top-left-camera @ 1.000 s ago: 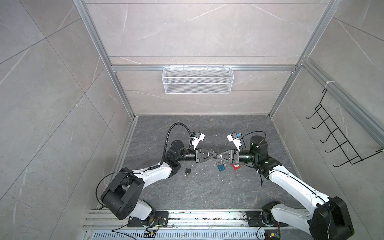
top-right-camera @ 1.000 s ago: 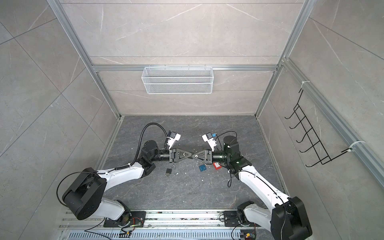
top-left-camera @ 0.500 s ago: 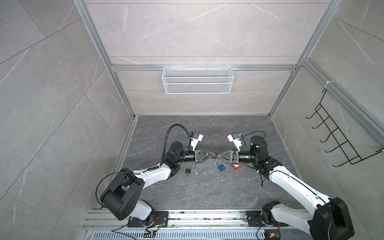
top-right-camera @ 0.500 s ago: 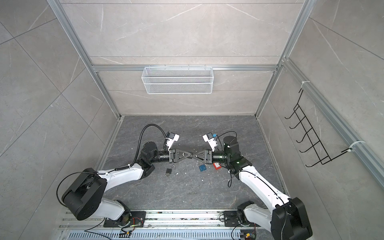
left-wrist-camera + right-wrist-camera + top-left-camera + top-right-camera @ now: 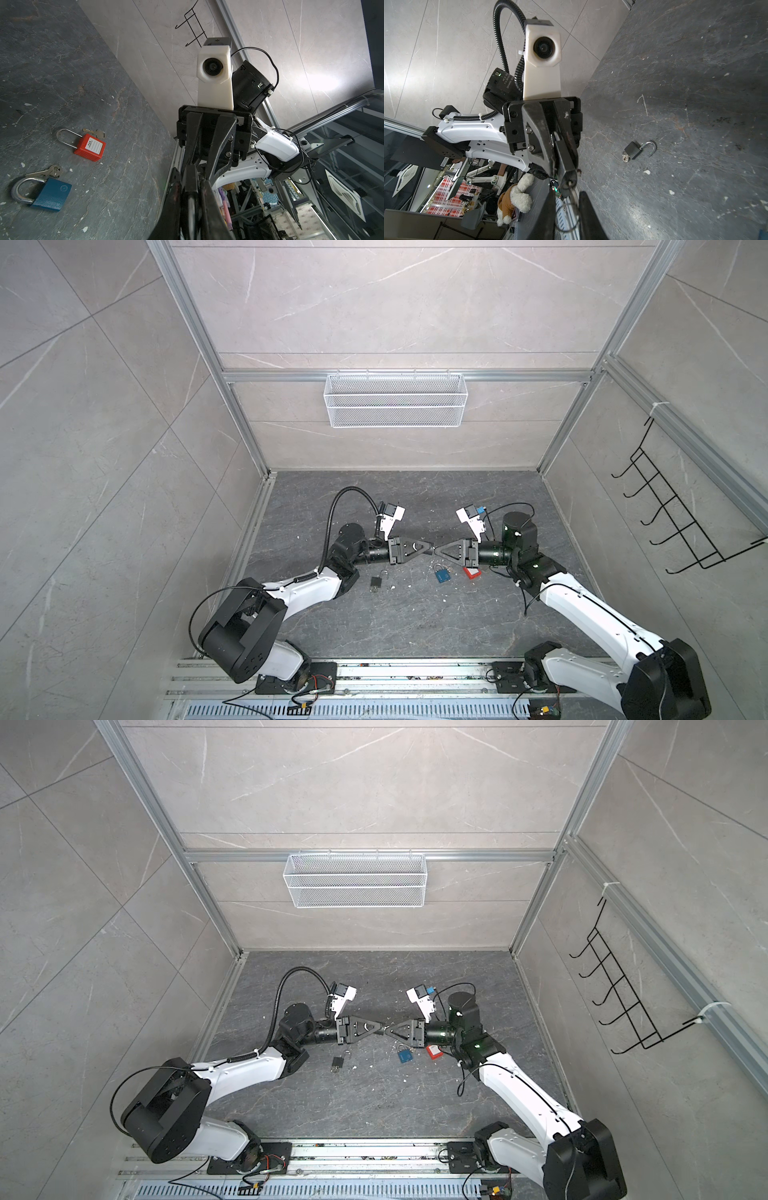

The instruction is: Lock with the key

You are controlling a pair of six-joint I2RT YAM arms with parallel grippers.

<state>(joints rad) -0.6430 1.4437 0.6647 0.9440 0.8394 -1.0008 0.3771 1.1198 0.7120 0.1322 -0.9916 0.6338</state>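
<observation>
Key (image 5: 574, 197) and held padlock (image 5: 566, 166) share one long axis, level above the floor (image 5: 415, 635) and running crosswise in both top views. The lock's keyhole end faces the right arm, and the key's blade points into it, toward the left arm.

Both top views show only two black wedges meeting tip to tip in mid-floor; lock and key are too small to make out there. The right wrist view shows them: the left gripper (image 5: 428, 548) is clamped on the black lock body. The right gripper (image 5: 441, 550) has its fingers narrowly apart on either side of the key. Whether they press on it I cannot tell.

The left wrist view alone shows the blue padlock (image 5: 51, 195) and red padlock (image 5: 89, 147) clearly, lying flat with keys beside them. A loose black padlock (image 5: 633, 152) lies with its shackle swung open.

Both arms reach low from the near rail, forearms angled inward, wrists level, grippers facing each other.
</observation>
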